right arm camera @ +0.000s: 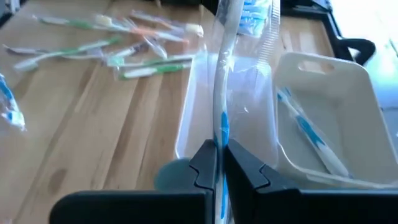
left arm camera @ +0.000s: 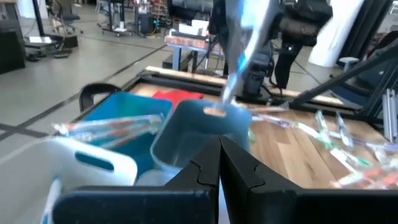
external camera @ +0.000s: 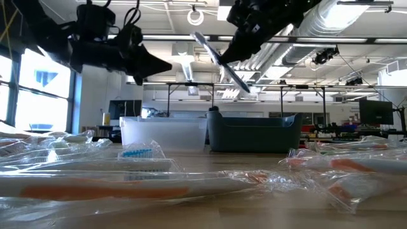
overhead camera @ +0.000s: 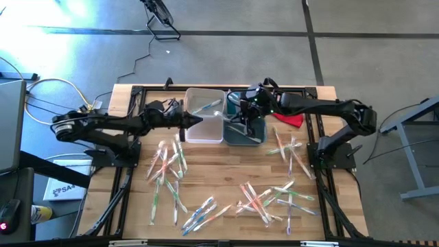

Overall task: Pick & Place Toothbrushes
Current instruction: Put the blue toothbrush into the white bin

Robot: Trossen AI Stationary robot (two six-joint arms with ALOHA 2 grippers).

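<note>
Right hand [right arm camera: 219, 163] clamping wrapped toothbrush [right arm camera: 222, 81], pointing straight outward, left hand [left arm camera: 219, 163] closed, empty.

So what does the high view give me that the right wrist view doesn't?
Only the high view shows the whole layout: the left gripper shut and empty beside the white bin, the red cloth-like piece, and loose toothbrushes across the table.

Only the right wrist view shows the grip: the right gripper shut on a wrapped blue toothbrush. Both show a blue toothbrush inside the white bin.

The high view shows the two bins side by side, with the right gripper above the dark bin.
</note>
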